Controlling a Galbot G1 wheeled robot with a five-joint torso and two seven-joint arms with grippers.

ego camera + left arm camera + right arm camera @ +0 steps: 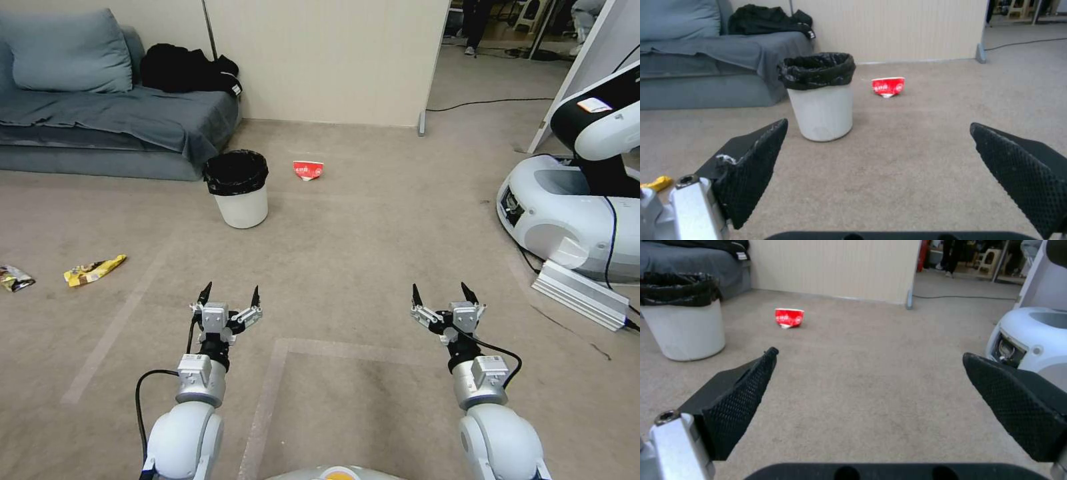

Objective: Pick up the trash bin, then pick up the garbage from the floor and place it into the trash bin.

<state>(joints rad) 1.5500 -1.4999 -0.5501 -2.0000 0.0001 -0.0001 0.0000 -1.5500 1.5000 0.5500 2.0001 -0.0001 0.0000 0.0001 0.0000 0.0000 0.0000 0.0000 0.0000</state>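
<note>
At the far left of the beige carpeted floor [373, 227] lie a dark foil snack wrapper [15, 278] and, just beside it, a crumpled yellow snack wrapper [93, 270], both well apart from the robot. Behind them stands a grey-blue fabric sofa [113, 113] with a black garment [187, 67] heaped on its end. Near the sofa's corner the small round white plastic trash bin [240, 200], lined with a crinkly black bag, stands upright, with a red paper packet [308, 170] on the floor a little to its right. The left hand [227, 297] hovers low in front of the robot, fingers spread wide and empty, the bin straight ahead of it but well out of reach. The right hand [440, 296] hangs level with it, likewise spread and empty. At the far right sits another white robot base [567, 213] with a trailing cable. The likely trouble: the light bin could tip or skid if a finger catches the loose bag instead of the rim.
</note>
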